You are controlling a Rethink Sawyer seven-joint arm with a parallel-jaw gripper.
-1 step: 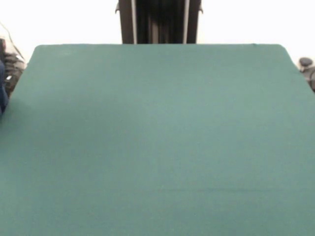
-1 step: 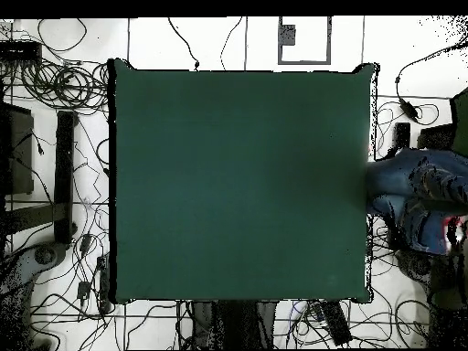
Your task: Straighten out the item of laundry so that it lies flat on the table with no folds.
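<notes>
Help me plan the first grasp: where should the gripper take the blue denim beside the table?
Nowhere. The blue denim is worn by a person beside the table, not laundry to grasp.

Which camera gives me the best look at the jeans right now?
The overhead view: the jeans show as blue denim on a person's legs just off the table's right edge, not on it. The front view shows only a blue sliver at its left edge.
</notes>
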